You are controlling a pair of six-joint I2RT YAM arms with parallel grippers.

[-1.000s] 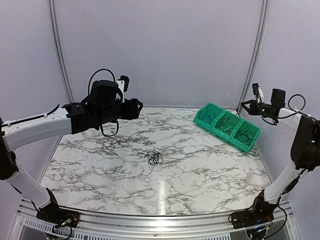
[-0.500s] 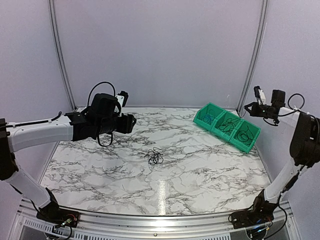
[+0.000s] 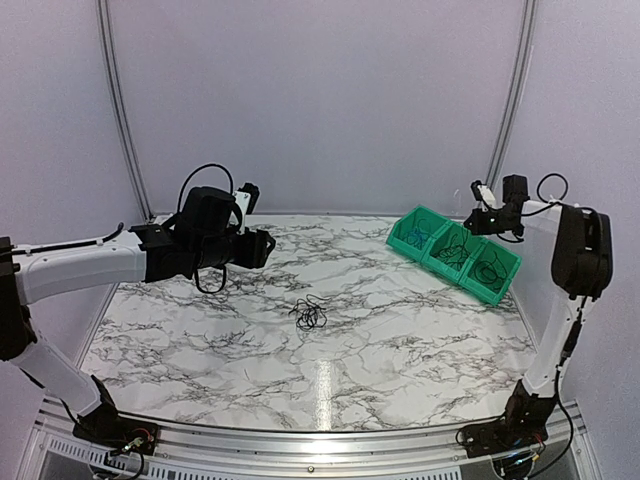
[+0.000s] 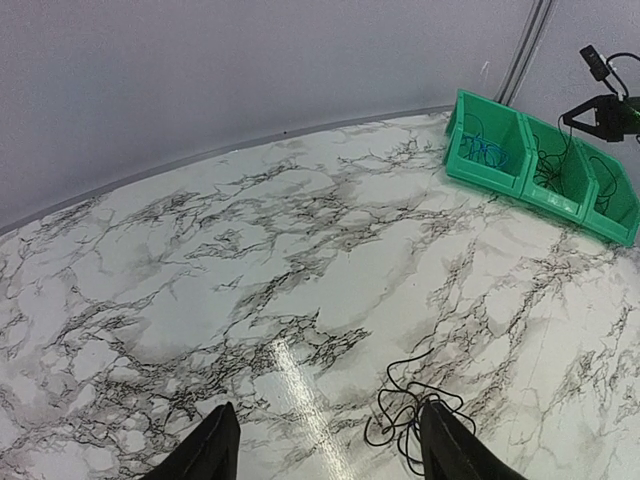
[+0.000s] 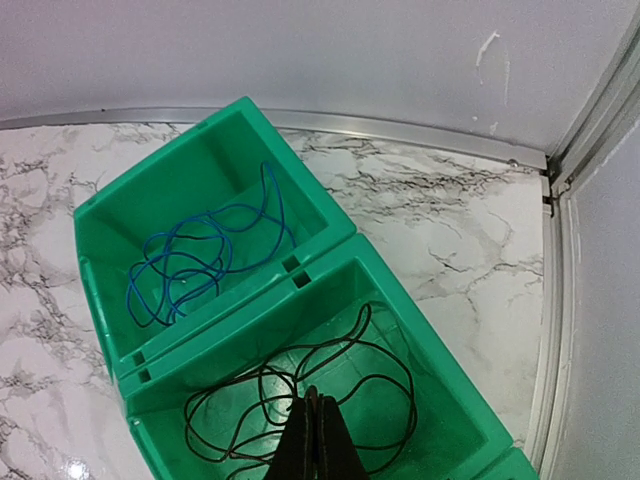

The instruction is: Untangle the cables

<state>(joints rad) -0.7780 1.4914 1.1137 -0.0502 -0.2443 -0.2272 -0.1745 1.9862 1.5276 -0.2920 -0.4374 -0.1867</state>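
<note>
A small wad of thin, mostly black cables [image 3: 309, 314] lies in loose loops on the marble table. My left gripper [image 3: 262, 245] hovers open, high above and to the left of the wad. In the left wrist view the cables [image 4: 405, 420] sit by the right finger of the left gripper [image 4: 330, 425], which partly hides them, and nothing is between the jaws. My right gripper [image 5: 313, 400] is shut and empty. It hangs over a black cable [image 5: 390, 400] coiled in the middle green bin. A blue cable [image 5: 190, 265] lies in the neighbouring bin.
A row of three joined green bins [image 3: 398, 240] stands at the back right, and the last one holds another black cable [image 3: 487, 270]. The right gripper [image 3: 470, 226] is above the row. Walls and a metal rail close off the table's far edge.
The right gripper swung left from beyond the bins to above them. The left arm dropped slightly and drew back early on, then held still. The wad has not moved.
</note>
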